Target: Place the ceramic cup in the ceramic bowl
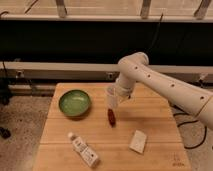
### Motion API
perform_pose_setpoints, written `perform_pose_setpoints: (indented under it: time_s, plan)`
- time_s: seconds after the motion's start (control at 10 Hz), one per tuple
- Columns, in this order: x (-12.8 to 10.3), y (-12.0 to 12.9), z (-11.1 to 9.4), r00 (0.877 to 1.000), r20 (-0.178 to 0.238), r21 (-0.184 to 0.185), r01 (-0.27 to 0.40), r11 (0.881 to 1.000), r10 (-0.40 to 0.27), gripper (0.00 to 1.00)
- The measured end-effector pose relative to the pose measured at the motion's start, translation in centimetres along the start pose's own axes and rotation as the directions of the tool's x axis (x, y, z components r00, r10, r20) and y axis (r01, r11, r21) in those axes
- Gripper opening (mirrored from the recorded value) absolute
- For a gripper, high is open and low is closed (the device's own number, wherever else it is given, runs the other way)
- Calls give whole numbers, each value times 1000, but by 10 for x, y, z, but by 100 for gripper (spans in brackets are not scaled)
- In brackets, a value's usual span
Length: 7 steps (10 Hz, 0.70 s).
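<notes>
Glossy green ceramic bowl on matt wooden table; jaws over table's middle.

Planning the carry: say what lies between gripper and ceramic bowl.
Bare tabletop, in the camera view; gripper, holding ceramic cup, is image-right of ceramic bowl.

Ceramic cup — small, white, held aloft in the gripper, apart from the bowl. Ceramic bowl — green, shallow, upright, empty.
</notes>
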<state>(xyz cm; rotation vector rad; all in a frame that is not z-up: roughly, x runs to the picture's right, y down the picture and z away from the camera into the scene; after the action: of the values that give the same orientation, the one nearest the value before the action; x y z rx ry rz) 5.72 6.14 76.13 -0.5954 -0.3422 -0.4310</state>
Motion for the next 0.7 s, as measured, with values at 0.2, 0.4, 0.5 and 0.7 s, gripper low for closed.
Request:
perform_pose_setpoints:
  time_s: [0.2,0.4,0.5,0.7]
  plan:
    - [-4,-3,-1,1000,-4,0,7,1000,-7,0]
    - [-19,-14,-1,1000,-3,-1,25,1000,-25,0]
    - [-28,-21,0,999,-2,-1,33,999,-33,0]
    - [-41,-31,1,999,1,-2,47,999,-47,0]
